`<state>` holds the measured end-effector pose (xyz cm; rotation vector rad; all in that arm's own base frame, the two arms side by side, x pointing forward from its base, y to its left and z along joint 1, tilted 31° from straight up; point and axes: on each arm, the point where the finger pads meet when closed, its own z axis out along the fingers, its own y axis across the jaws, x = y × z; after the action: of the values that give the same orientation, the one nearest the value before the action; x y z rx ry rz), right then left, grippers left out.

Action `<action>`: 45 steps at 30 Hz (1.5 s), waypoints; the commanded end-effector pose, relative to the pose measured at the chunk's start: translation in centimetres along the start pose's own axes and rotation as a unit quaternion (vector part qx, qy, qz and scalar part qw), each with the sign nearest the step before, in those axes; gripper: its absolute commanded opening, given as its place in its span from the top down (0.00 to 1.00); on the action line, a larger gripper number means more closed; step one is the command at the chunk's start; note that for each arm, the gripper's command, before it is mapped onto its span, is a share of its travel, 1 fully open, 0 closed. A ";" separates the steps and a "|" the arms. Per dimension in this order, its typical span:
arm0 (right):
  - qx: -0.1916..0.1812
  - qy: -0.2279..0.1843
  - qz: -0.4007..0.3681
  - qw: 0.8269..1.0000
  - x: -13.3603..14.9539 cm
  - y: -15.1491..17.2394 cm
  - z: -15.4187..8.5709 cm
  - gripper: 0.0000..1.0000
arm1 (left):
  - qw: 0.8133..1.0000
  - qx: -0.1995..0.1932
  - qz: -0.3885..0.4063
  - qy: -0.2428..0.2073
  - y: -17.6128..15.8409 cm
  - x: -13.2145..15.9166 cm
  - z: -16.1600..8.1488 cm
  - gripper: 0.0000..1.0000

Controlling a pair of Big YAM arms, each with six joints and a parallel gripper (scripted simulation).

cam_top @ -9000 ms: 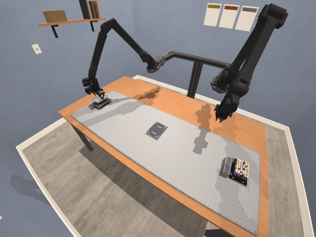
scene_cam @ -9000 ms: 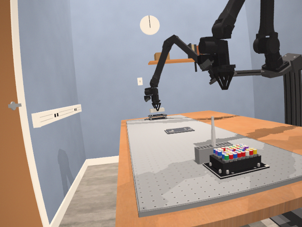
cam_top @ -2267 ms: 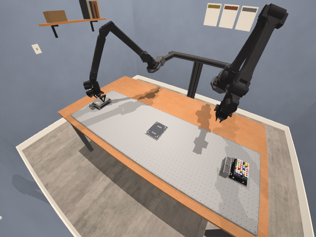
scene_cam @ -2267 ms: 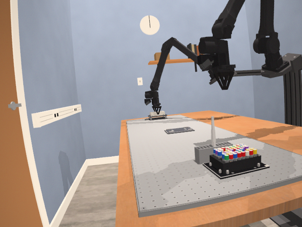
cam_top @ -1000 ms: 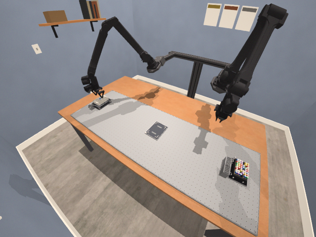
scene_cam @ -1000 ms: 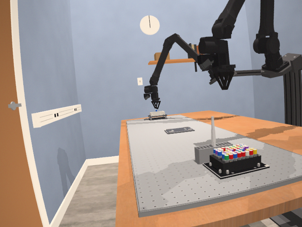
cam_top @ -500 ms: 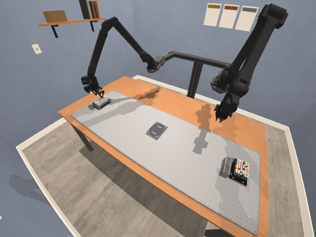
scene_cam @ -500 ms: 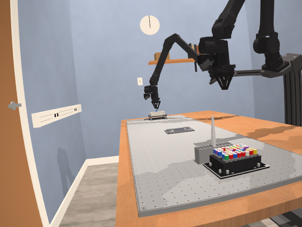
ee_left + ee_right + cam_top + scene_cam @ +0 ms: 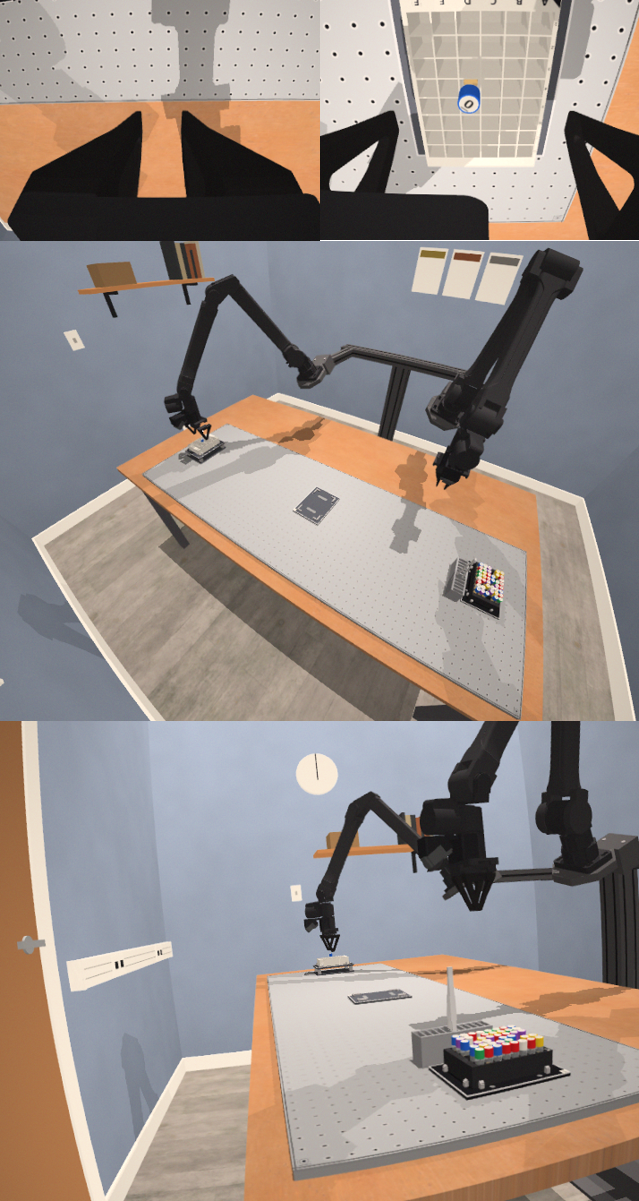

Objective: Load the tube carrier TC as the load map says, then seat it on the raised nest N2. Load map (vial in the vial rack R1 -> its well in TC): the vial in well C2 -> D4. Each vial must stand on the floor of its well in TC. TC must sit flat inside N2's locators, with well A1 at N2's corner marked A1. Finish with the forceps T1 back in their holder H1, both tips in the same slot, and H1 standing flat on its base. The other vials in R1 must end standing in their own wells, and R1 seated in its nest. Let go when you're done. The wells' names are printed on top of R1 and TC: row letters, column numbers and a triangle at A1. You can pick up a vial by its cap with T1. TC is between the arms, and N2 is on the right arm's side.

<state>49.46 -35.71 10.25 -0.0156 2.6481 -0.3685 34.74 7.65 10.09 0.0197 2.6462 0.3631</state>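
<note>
On the table, vial rack R1 stands crowded with capped vials beside the grey holder H1, while well apart the pale tube carrier TC sits on nest N2. My right fingers are spread wide above TC, and my left fingers hang over the wooden edge, slightly parted with nothing pinched. The forceps T1 rise upright from H1, and one blue-capped vial stands in TC's D letter line, though I cannot tell whether it touches the floor of its well
</note>
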 end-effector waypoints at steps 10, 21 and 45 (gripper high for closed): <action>0.009 -0.016 0.006 1.000 0.0 2.3 -2.4 0.00 | 1.000 -0.003 -0.008 -0.008 0.4 -1.0 -0.3 0.76; 0.012 -0.014 0.013 1.000 1.8 4.7 -3.9 0.00 | 1.000 -0.003 -0.008 -0.008 0.4 -1.0 -0.3 0.76; 0.005 -0.013 0.007 1.000 4.8 12.8 -7.4 0.00 | 1.000 -0.003 -0.008 -0.008 0.4 -1.0 -0.3 0.76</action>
<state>42.41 -22.81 9.80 -0.0213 2.6569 -0.3647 34.74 7.65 10.09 0.0197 2.6462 0.3631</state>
